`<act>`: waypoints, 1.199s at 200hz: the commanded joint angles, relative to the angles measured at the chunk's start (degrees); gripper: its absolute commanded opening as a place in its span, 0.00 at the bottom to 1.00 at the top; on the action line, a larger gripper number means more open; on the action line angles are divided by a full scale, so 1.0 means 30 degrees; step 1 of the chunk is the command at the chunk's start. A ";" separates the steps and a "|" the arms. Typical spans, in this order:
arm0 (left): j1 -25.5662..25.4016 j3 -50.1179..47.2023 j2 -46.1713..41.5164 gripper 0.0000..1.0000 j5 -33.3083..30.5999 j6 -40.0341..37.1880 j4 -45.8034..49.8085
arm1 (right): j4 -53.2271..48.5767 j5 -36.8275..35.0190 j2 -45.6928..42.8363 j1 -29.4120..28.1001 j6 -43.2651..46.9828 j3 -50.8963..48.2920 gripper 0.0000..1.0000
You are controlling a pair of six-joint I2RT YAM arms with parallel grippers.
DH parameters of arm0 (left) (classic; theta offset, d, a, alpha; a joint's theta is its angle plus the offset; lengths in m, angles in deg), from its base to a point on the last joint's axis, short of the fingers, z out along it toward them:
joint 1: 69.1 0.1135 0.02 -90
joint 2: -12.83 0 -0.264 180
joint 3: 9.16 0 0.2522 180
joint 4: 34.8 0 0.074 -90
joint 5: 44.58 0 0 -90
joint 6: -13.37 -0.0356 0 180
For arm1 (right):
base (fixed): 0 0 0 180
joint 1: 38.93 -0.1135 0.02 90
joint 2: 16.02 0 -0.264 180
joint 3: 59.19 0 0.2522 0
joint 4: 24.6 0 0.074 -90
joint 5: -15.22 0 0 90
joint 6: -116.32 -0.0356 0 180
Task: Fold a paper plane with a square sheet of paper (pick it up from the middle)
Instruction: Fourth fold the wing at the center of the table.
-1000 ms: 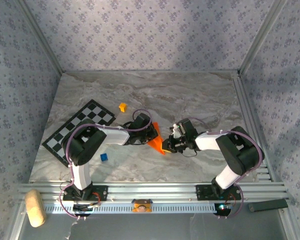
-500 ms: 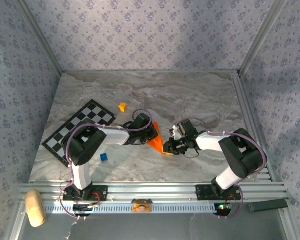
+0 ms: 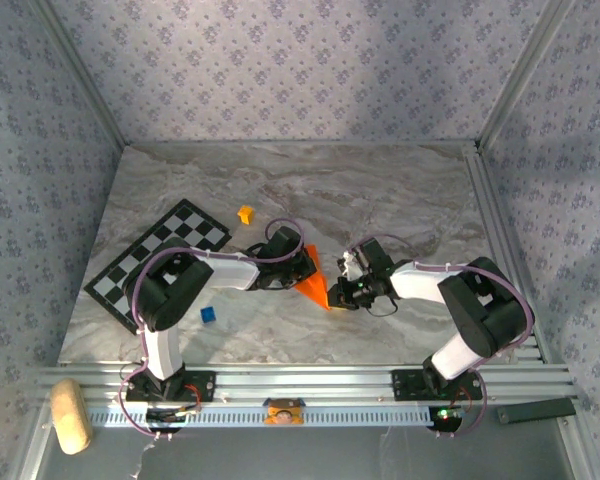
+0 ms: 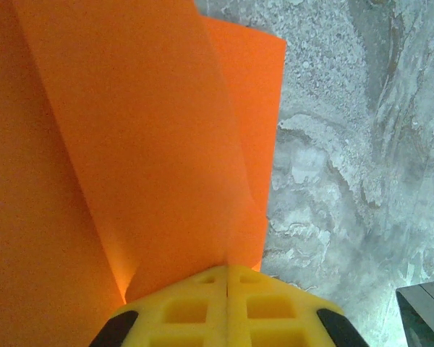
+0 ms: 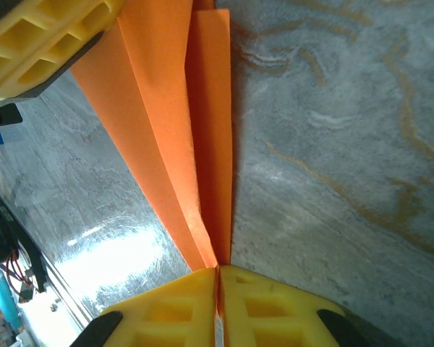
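Moved: right elbow (image 3: pixel 490 305), toward 3 o'clock.
Grip: left hand (image 3: pixel 302 270), right hand (image 3: pixel 336 291) clamp orange paper (image 3: pixel 316 287).
Axis: 12–6 o'clock, between them.

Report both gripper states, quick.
Left gripper: shut on the orange paper.
Right gripper: shut on the same orange paper.

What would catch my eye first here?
The bright orange paper, folded to a point, sits mid-table on the grey marble table. The left hand and the right hand pinch it from opposite sides. A black-and-white checkered board lies at the left.
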 commanded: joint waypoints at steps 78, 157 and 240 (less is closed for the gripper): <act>0.0218 -0.0330 0.0623 0.05 -0.0298 -0.0107 0.1183 | -0.2505 -0.0471 -0.0392 -0.0063 0.0225 -0.0451 0.11; 0.0200 -0.0396 0.0594 0.05 -0.0346 -0.0202 0.1142 | -0.1299 0.1191 -0.2419 0.0710 -0.0327 0.1077 0.16; 0.0193 -0.0302 0.0709 0.05 -0.0191 -0.0167 0.1057 | 0.0034 0.1164 0.2402 -0.0470 -0.0788 0.3389 0.03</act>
